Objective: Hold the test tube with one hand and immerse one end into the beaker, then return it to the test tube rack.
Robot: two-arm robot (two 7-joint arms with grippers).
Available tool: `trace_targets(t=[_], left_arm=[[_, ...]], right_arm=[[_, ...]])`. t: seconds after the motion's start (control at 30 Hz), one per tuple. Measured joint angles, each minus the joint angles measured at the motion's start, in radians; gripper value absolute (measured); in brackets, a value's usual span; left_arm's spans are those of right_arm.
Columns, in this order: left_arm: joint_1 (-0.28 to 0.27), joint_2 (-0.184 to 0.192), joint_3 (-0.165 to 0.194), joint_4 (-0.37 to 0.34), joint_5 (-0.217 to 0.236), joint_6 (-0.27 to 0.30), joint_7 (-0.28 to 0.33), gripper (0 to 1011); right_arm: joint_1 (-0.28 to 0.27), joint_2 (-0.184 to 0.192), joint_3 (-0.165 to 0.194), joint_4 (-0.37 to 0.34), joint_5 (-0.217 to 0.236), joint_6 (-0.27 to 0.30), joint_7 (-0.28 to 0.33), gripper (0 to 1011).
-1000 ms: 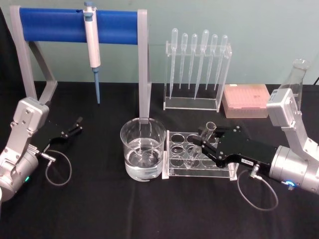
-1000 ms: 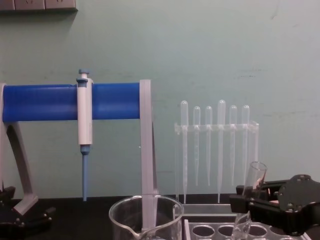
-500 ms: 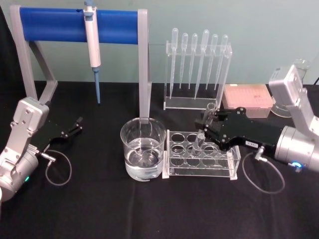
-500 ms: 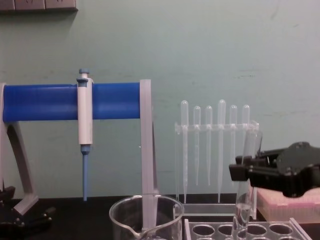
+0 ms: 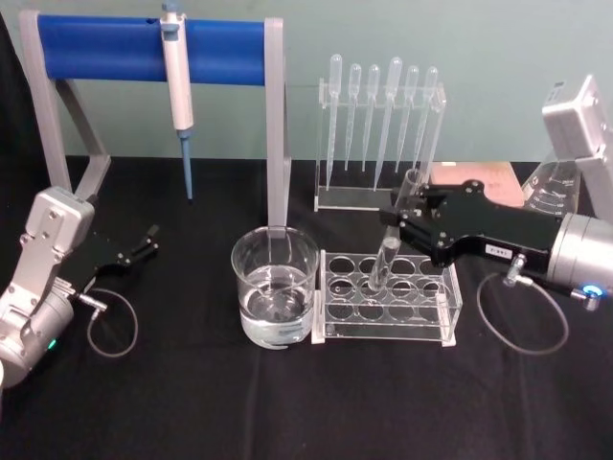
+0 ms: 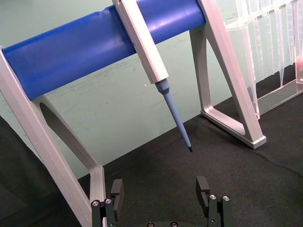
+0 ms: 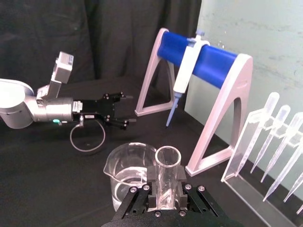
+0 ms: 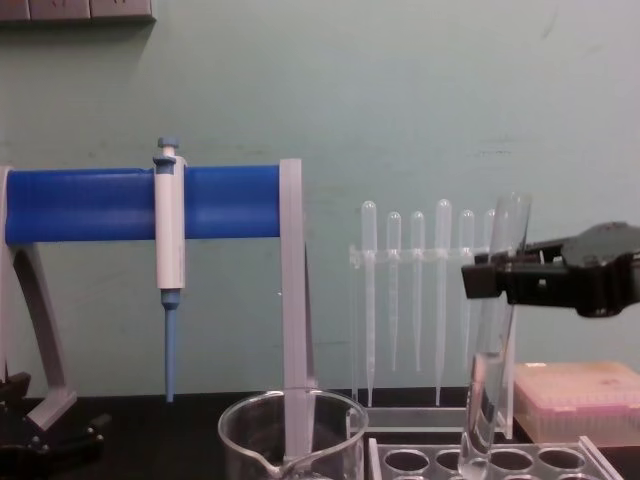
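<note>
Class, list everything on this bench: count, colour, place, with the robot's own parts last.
test tube rack: 1, clear, table centre
test tube: 1, clear, tilted over the rack
beaker: 1, clear, water inside, left of the rack
stand: 1, blue bar, grey legs, back left
micropipette: 1, white and blue, hanging on the stand
dropper pipettes: 6, clear, upright in back holder
tip box: 1, pink, back right
flask: 1, clear, far right
table: 1, black
left tool: 1, black, open, low at left
right tool: 1, black, shut on the test tube
</note>
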Motion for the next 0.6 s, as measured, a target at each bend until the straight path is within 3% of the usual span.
trace_targets(t=[0.6], left_arm=[[0.0,0.0,0.0,0.0,0.0,0.0,0.0,1000]], right_arm=[[0.033,0.047,-0.002,-0.05,0.042,-0.005,-0.021,236]])
